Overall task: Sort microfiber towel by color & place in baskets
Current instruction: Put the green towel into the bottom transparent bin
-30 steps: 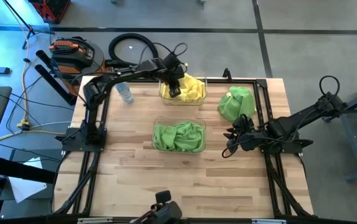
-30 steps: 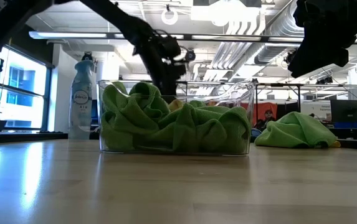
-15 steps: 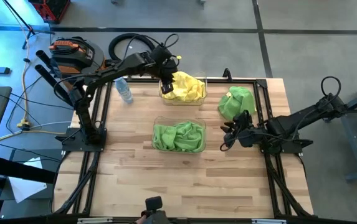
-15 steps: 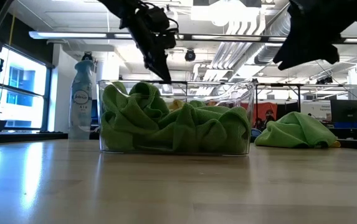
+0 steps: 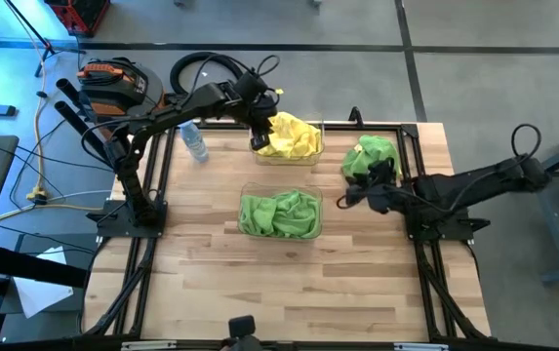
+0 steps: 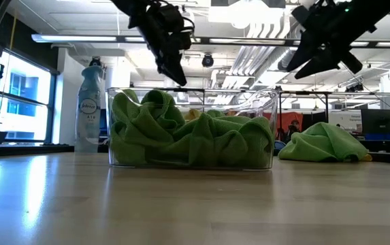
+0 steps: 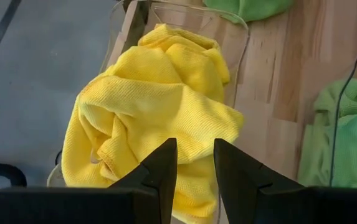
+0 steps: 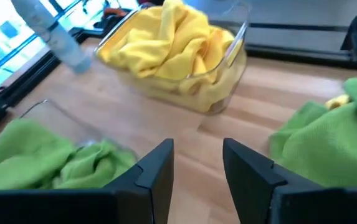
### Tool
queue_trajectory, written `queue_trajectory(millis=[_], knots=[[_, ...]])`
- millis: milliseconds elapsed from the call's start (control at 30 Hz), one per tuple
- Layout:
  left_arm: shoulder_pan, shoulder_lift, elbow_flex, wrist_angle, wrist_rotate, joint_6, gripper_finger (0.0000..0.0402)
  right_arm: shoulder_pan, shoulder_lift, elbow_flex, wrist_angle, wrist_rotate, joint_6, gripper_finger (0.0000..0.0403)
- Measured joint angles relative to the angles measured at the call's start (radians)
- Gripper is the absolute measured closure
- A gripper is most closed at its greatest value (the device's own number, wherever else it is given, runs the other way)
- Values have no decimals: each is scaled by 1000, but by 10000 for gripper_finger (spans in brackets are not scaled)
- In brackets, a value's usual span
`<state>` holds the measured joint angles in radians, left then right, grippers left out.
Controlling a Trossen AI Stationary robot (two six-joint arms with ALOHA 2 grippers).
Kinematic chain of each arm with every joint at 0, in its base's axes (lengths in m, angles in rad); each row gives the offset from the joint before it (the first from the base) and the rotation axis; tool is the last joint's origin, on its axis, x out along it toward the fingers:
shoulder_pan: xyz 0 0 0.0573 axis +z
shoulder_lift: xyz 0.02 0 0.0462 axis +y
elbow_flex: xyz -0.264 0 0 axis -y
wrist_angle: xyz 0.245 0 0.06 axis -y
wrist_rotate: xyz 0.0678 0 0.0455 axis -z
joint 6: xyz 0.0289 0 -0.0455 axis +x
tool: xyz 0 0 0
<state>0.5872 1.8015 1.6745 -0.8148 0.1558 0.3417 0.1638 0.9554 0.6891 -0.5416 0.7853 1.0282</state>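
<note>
Fuzzy matt yellow microfiber cloths (image 7: 159, 112); clear glossy plastic bin (image 6: 192, 129); pale, smooth, faintly sheened wood-plank tabletop (image 5: 289, 283); fuzzy green cloths (image 6: 181, 136).

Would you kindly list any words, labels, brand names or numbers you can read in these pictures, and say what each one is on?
No text can be read with confidence.
Spray bottle: it has a label, but the print is too small and blurred to read.
Orange and black case on the floor: any marking is too small to read.
Towels, bins and table: no lettering shows.
</note>
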Motion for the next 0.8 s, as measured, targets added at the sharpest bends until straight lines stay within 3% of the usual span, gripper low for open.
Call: queue_trajectory(millis=[133, 367, 667, 800], knots=[[-10, 0, 0, -2, 10, -26, 307, -72, 0, 0, 55, 0, -79, 264], [-32, 0, 0, -4, 128, -79, 307, -200, 0, 0, 104, -10, -246, 246], [-97, 0, 0, 11, 125, -154, 307, -454, 0, 64, 80, -158, -442, 211], [-124, 0, 0, 17, 124, -178, 307, -589, 7, 122, -16, -166, -458, 202]])
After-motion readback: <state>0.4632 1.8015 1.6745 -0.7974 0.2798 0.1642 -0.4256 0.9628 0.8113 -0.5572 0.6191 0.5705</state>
